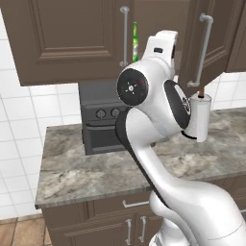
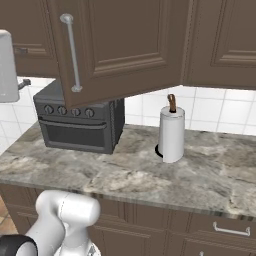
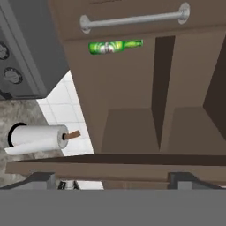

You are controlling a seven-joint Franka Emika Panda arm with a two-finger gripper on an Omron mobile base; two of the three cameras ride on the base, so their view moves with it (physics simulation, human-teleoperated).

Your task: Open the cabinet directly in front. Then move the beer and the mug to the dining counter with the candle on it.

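Observation:
The cabinet (image 1: 62,38) has its left door shut and its right door (image 1: 226,33) swung out; that open door (image 2: 125,45) hangs over the counter. Inside stands the beer (image 1: 135,41), a slim green bottle seen through the gap between the doors. The hand view is rolled, so the beer (image 3: 115,46) looks sideways there, just under the shut door's silver handle (image 3: 134,20). My gripper (image 3: 115,180) is open, raised in front of the cabinet's opening, with the open door's edge (image 3: 114,161) close before its fingertips. The mug, the dining counter and the candle are out of view.
A dark toaster oven (image 1: 101,122) sits on the stone counter (image 1: 72,173) under the cabinet. A paper towel roll (image 2: 171,132) stands to its right. Base cabinets with short handles (image 1: 129,230) lie below. White tiled wall (image 1: 19,139) is behind.

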